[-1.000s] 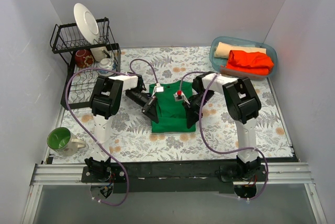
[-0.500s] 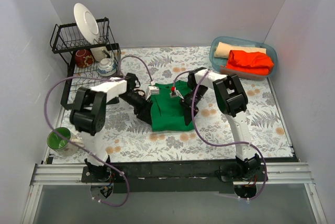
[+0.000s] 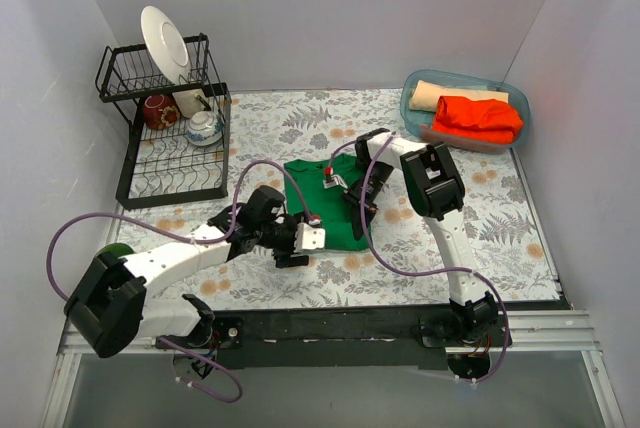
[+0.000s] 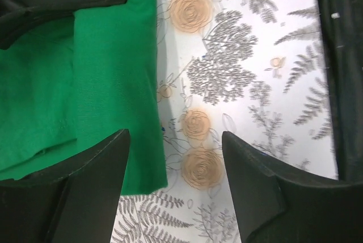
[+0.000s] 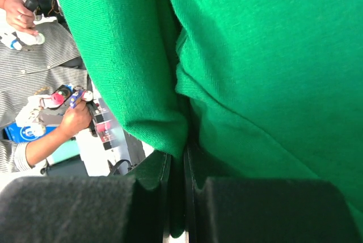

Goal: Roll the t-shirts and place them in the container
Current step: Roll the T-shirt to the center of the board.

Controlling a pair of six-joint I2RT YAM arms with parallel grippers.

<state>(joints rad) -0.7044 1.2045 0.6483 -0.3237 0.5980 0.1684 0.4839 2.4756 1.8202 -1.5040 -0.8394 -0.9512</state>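
One green shirt lies at the counter's middle; left end effector stands open at its near-left corner, right end effector is clamped on a fold at its right edge.

— What is different about the left arm?
— It stood upright a second ago. Now it lies low, stretched across the near left of the table, and its elbow covers most of the mug.
— And the left gripper?
— It was closed at the left edge of the green t-shirt. Now its jaws are apart at the near left corner, gripping nothing.
— The right gripper?
— It has barely moved, and is still closed at the shirt's right edge.
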